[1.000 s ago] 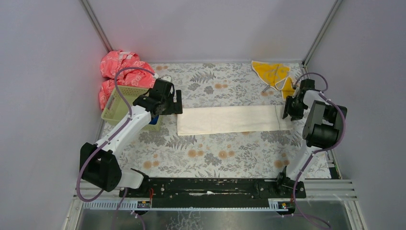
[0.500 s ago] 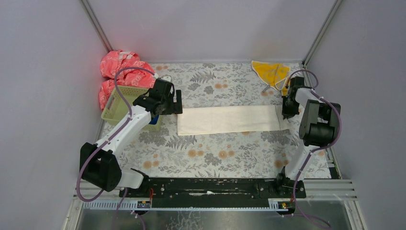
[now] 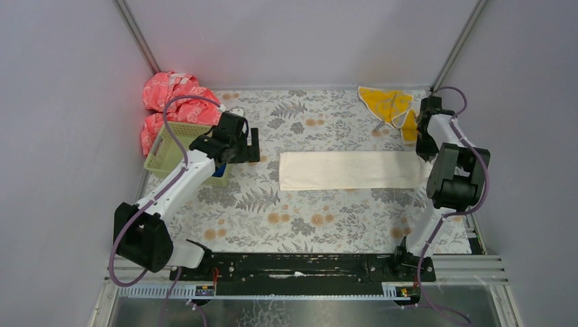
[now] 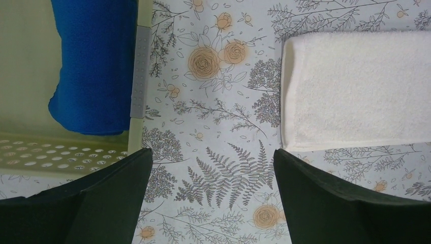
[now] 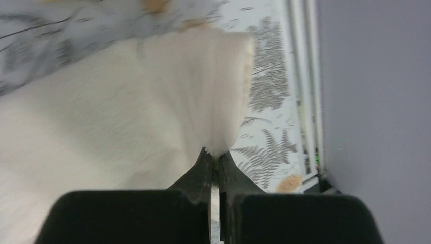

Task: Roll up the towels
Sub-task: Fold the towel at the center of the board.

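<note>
The long cream-white towel [image 3: 351, 170] lies flat across the middle of the floral table. My right gripper [image 3: 425, 151] is shut on its right end, and in the right wrist view the jaws [image 5: 216, 154] pinch a puckered edge of the cream towel [image 5: 127, 117]. My left gripper [image 3: 251, 145] hovers open a little left of the towel's left end [image 4: 356, 91], with nothing between its fingers [image 4: 212, 151]. The royal blue towel [image 4: 94, 66] lies rolled in the basket [image 4: 61, 152]. At the back right lies the yellow-orange towel [image 3: 386, 102], crumpled.
A pale green perforated basket [image 3: 169, 142] stands at the left under my left arm. A pink-red patterned cloth [image 3: 167, 95] is heaped in the back left corner. The table's right rail [image 5: 305, 91] and the grey wall run close beside my right gripper.
My right gripper closed on the cream towel's right end and drew it to the right, so the towel's left end slid away from my left gripper. The left arm stayed still.
</note>
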